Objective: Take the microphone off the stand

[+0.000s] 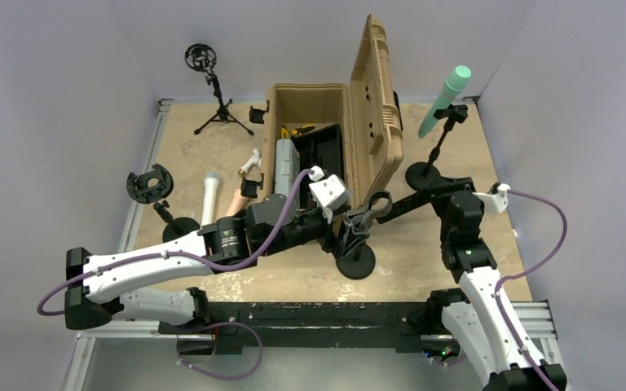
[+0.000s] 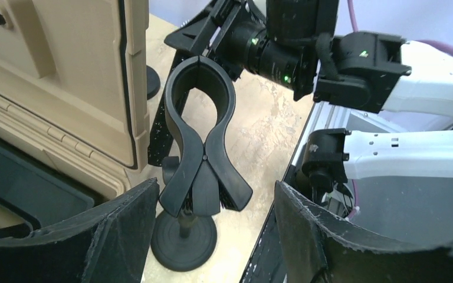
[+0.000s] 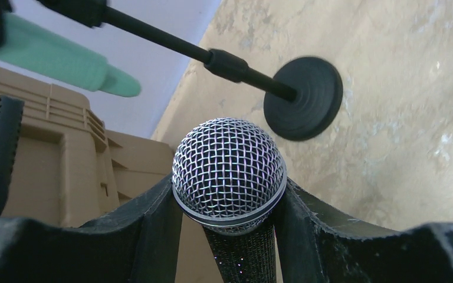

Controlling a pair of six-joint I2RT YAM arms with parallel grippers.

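Silver mesh head of the microphone (image 3: 229, 168) showed between the fingers of the right gripper (image 3: 229, 203), clamped just under it, so I judged it already out of the stand (image 2: 184, 239). Its clip (image 2: 203, 165) stood empty, with the right gripper at its 3 o'clock overhead. My left gripper (image 2: 212, 194) straddled the clip, jaws apart, touching nothing, probably placed to steady it

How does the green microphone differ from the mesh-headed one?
The mint-green microphone sits tilted in a black stand; the black microphone with silver mesh head is gripped by the right gripper, off any stand. The green one's head is smooth, the black one's wire mesh.
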